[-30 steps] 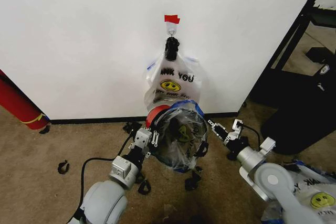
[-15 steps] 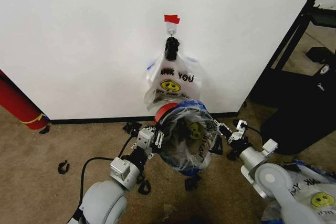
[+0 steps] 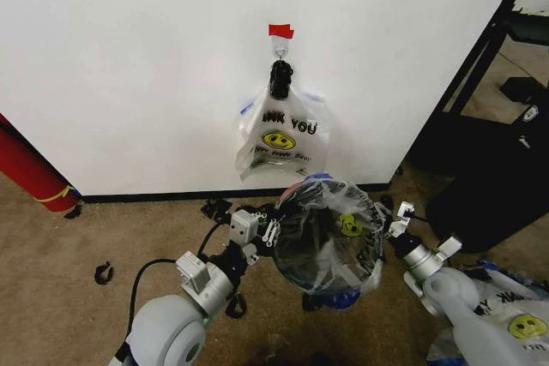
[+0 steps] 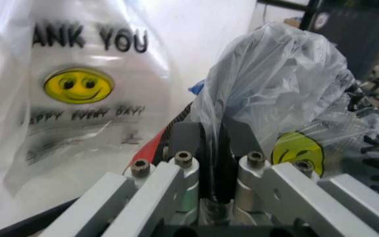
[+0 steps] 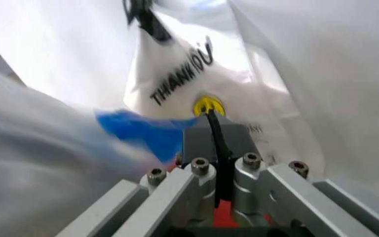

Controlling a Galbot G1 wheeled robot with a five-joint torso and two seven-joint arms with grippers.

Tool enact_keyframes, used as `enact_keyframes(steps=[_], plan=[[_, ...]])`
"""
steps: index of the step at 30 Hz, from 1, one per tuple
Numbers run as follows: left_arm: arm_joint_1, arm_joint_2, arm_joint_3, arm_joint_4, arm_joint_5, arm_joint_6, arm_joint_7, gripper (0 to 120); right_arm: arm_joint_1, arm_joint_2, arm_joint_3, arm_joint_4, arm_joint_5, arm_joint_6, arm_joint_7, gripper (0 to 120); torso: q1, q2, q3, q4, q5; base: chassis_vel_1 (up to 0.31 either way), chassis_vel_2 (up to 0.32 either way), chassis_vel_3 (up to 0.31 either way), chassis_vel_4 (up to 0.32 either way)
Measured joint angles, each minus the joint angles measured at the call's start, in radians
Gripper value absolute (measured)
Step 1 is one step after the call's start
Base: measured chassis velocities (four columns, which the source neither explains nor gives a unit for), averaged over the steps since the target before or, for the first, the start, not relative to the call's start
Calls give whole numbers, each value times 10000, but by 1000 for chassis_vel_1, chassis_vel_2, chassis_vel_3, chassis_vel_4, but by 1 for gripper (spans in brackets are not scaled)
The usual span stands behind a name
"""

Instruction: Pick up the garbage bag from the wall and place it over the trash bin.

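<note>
A translucent garbage bag (image 3: 353,219) with a yellow smiley is stretched over the round black trash bin (image 3: 310,256) on the carpet below the wall (image 3: 154,66). My left gripper (image 3: 271,232) is shut on the bag's film at the bin's left side, and in the left wrist view the plastic (image 4: 275,84) bunches out of the left gripper (image 4: 214,148). My right gripper (image 3: 389,217) pinches the bag's edge on the bin's right side. The right wrist view shows that right gripper (image 5: 217,143) shut beside a blue handle strip (image 5: 143,129). More bags (image 3: 279,135) hang from the hook under the red tape (image 3: 280,32).
A large black container (image 3: 497,182) and a black rack stand at the right. Loose bags (image 3: 515,319) lie on the floor at the lower right. A red roll (image 3: 30,169) leans at the left wall. Small black clips (image 3: 103,273) lie on the carpet.
Both grippers and the bagged bin between them have shifted to the right and nearer to me. The bin's red base, seen earlier at its upper left, is now only partly covered.
</note>
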Motion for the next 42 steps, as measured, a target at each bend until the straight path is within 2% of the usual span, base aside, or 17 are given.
enact_keyframes(steps=[2,4,6,8,9,11,18,19,21,22,28,31,33,34,37,41,42], plan=[[-58,-34,7,155,65,2,-161,4,-55,6,7,-1,102,172,-221,0,0,0,0,-1,-1,0,0,0,0],[-183,-88,-12,386,99,74,-546,4,-152,5,105,-97,96,277,-333,10,0,0,0,-1,0,0,0,0,0],[-258,-112,-44,530,103,102,-740,4,-195,-12,179,-156,-65,290,-137,13,0,0,0,-1,0,0,0,0,0],[-345,-132,-110,720,103,149,-987,4,-269,-60,286,-195,-430,260,594,19,0,0,0,-1,0,0,0,0,0],[-389,-139,-151,840,95,192,-1185,4,-360,-120,363,-172,-717,92,1475,25,0,0,0,-1,0,0,0,0,0],[-408,-153,-200,992,55,273,-1573,4,-621,-262,451,114,-407,-453,2412,34,0,0,0,-3,0,0,0,0,0],[-353,-224,-361,946,-50,370,-1899,4,-1597,-465,269,1272,423,-1986,1665,52,0,0,0,2,-1,0,0,0,0],[-395,-224,-397,889,-112,406,-1929,4,-2076,-558,25,1846,431,-2330,1692,63,0,0,-1,-2,0,0,0,0,0],[-490,-191,-405,861,-168,438,-1937,4,-2573,-710,-303,2483,138,-2668,1675,71,-1,0,-1,-4,-2,0,0,0,0],[-490,-191,-405,861,-168,438,-1937,4,-2573,-710,-303,2483,138,-2668,1675,71,-1,0,-1,-4,-2,0,0,0,0],[-574,-214,-359,811,-179,468,-1931,4,-3204,-957,-683,2601,-666,-2699,1001,96,0,0,-1,-2,-1,0,0,0,0],[-574,-209,-353,781,-180,472,-1920,4,-3297,-967,-684,2467,-834,-2605,790,99,0,1,-1,-3,0,0,0,0,0],[-575,-197,-353,765,-180,474,-1917,4,-3330,-967,-661,2348,-916,-2512,595,95,-1,1,-1,-2,0,0,0,0,0],[-575,-191,-350,754,-178,476,-1915,4,-3316,-962,-626,2211,-983,-2405,386,88,0,0,-1,-1,-1,0,0,0,0],[-572,-187,-344,742,-175,477,-1909,4,-3271,-930,-604,2036,-1033,-2283,190,82,0,0,-1,-1,0,0,0,0,0],[-558,-153,-340,724,-165,485,-1892,4,-3040,-701,-612,1539,-1041,-1966,-360,64,0,0,-1,-1,0,0,0,0,0],[-558,-153,-340,724,-165,485,-1892,4,-3040,-701,-612,1539,-1041,-1966,-360,64,0,0,-1,-1,0,0,0,0,0]])
